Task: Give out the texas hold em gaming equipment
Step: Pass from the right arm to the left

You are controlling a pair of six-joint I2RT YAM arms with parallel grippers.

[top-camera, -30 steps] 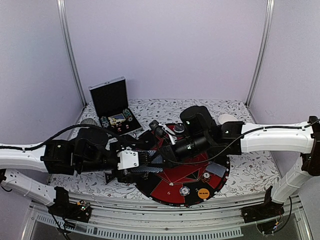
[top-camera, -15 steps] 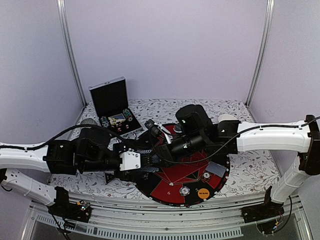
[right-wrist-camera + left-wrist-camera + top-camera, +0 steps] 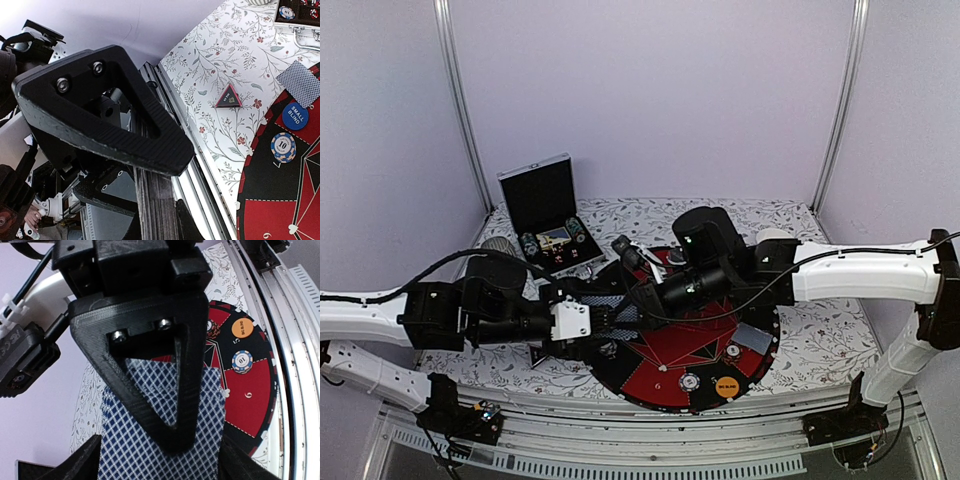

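Blue-checked deck (image 3: 150,450) hovers at the mat's (image 3: 660,372) nine o'clock, clamped in the right tool (image 3: 160,185); the left tool (image 3: 160,465) gapes around it, gripping nothing. Chips (image 3: 690,381) and the orange button (image 3: 726,387) at five o'clock are already placed; dealing mostly remains, I'd say.

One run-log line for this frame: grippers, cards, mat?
right gripper: shut on deck of cards | left gripper: astride deck, grip unclear | mat: chips and orange button on it
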